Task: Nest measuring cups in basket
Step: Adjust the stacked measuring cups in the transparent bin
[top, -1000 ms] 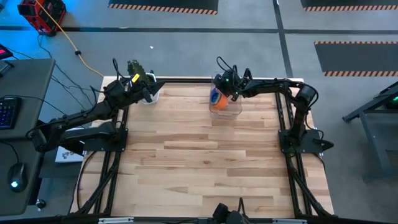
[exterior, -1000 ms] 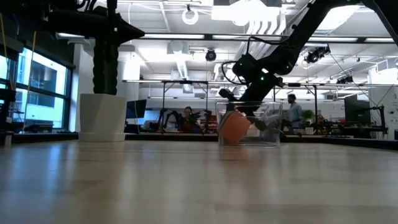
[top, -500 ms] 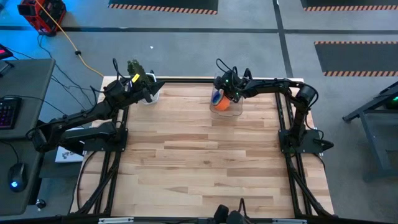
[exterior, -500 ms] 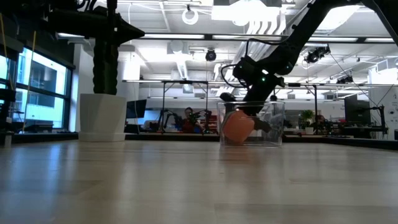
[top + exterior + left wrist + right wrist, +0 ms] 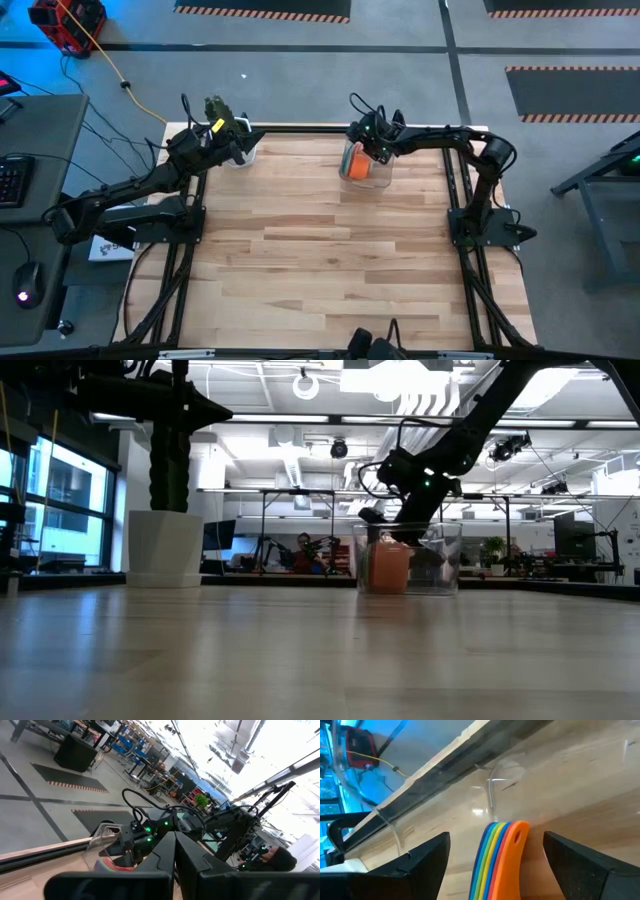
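Note:
The nested measuring cups [image 5: 354,164], orange outermost, stand inside the clear basket [image 5: 372,178] at the table's far edge, right of the middle. In the low view the orange stack [image 5: 389,567] rests on the floor of the basket [image 5: 445,560]. The fanned handles [image 5: 502,851] point up between the fingers of my right gripper [image 5: 496,870], which is open inside the basket [image 5: 392,528]; a finger stands on either side and touches nothing. My left gripper [image 5: 175,857] is shut and empty at the far left, by the white pot [image 5: 240,156].
The white pot with a cactus [image 5: 165,547] stands at the far left corner. The table's dark far rail [image 5: 445,767] runs just behind the basket. The wooden top [image 5: 320,250] lies bare between the arms and toward the near edge.
The orange stack has turned from tilted to standing straight on the basket floor and has shifted a little toward the table's right edge, and the basket with it. My right gripper has stayed inside the basket and has opened wider.

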### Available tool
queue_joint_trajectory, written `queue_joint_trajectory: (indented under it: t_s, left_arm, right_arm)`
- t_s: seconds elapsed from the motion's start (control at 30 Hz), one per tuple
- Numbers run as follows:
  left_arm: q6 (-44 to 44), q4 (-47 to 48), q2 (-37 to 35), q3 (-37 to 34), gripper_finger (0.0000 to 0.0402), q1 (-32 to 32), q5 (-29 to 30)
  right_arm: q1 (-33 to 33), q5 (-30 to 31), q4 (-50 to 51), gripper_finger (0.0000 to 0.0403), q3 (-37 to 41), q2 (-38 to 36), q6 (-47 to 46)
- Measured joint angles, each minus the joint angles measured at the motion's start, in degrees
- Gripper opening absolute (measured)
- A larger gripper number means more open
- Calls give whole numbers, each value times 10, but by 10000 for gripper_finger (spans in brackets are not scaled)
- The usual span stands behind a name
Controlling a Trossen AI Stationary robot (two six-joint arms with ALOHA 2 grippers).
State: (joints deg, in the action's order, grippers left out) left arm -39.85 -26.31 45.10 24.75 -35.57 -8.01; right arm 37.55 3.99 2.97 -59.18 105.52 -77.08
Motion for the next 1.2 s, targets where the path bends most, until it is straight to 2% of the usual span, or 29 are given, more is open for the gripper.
queue_joint_trajectory:
  t_s: [0.47,0.63,0.83,1.0,1.2]
  left_arm:
    - [7,3,0,0,0,0,-3]
    - [5,3,0,0,0,0,-4]
    - [5,3,0,0,0,0,-4]
    - [5,4,0,0,0,0,-4]
    - [5,4,0,0,0,0,-4]
  right_arm:
    - [8,10,32,312,0,-43,26]
    - [9,30,34,312,0,-63,30]
    - [11,12,31,312,0,-104,99]
    - [11,-43,31,312,0,-155,159]
    - [10,-239,-66,312,0,-209,308]
